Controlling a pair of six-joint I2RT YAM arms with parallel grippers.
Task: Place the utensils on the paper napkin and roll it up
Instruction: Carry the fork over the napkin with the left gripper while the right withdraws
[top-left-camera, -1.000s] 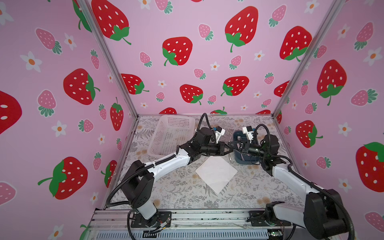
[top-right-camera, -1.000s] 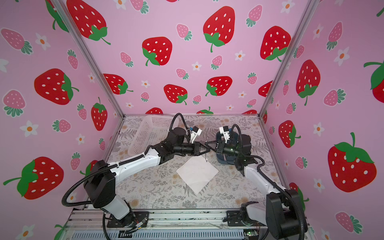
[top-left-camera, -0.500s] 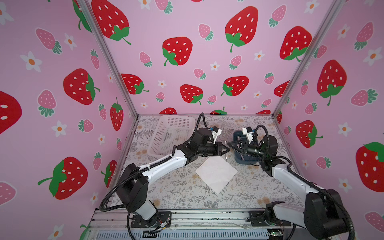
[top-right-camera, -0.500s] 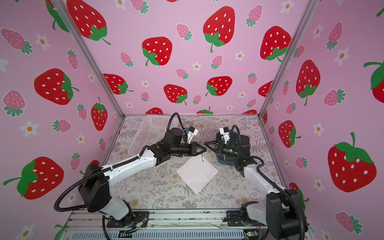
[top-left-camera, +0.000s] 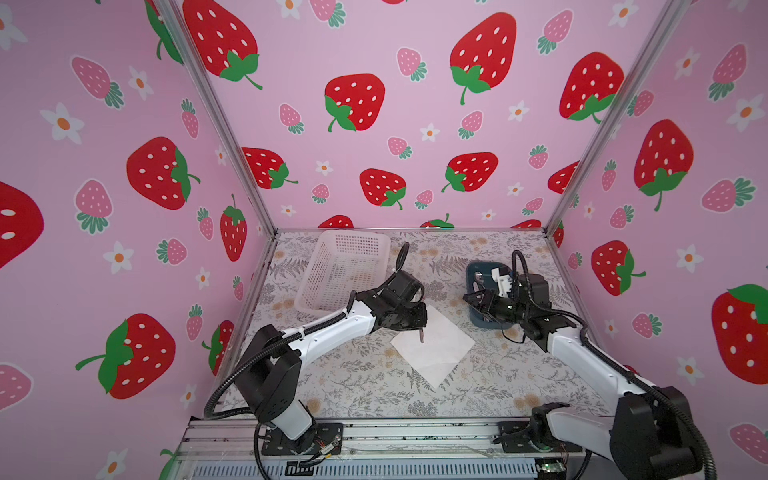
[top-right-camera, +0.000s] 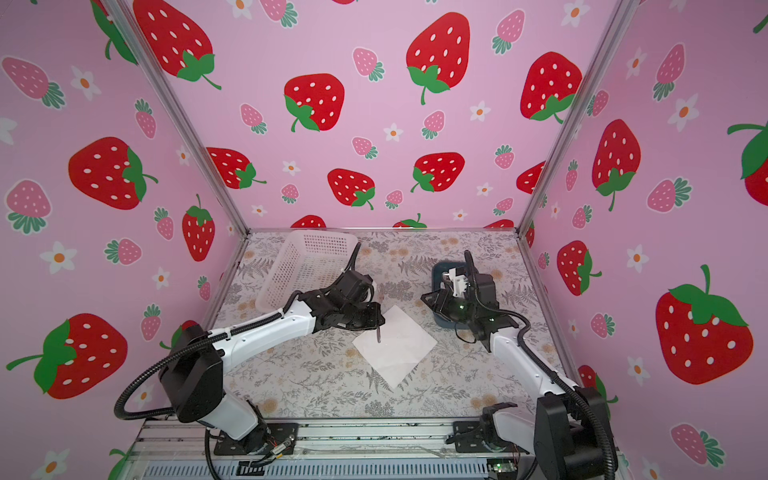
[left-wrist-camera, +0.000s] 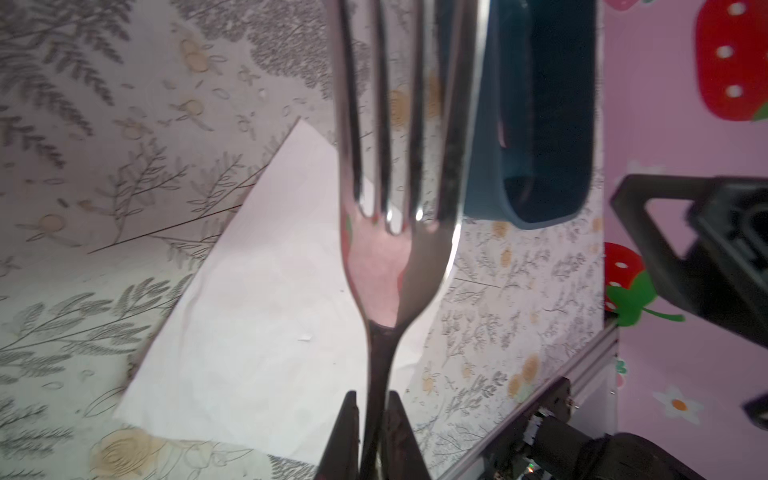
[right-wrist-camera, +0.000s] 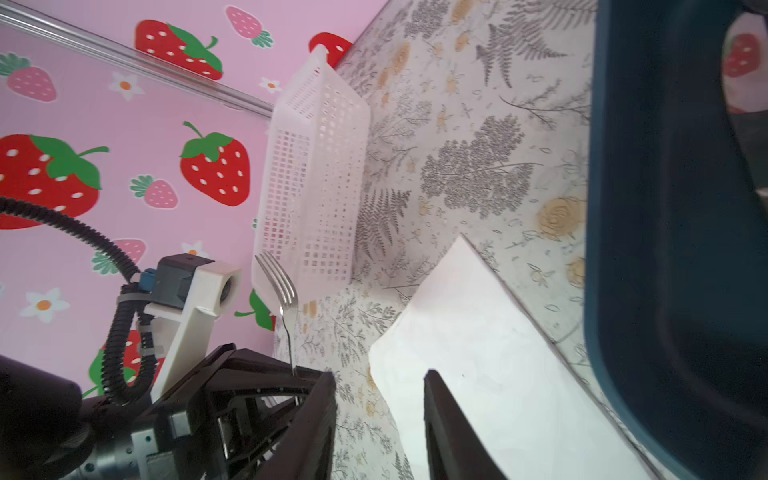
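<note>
L gripper (left-wrist-camera: 374, 401) jaws pinch 1 fork (left-wrist-camera: 386, 266) by its handle, above the upper-left edge of 1 napkin (top-left-camera: 432, 349), mid-frame in both top views. R gripper (right-wrist-camera: 379, 374) jaws partly apart, empty, by 1 blue tub (top-left-camera: 473, 270), centre-right. 1 basket (top-left-camera: 345, 270) up-left of napkin.

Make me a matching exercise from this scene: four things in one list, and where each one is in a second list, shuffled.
Things:
1. fork
2. napkin
3. white basket
4. blue tub

Places:
A. lying flat in the middle of the table
B. back left of the table
C. gripped in the left pincer
D. right side of the table

Pairs: 1-C, 2-A, 3-B, 4-D
</note>
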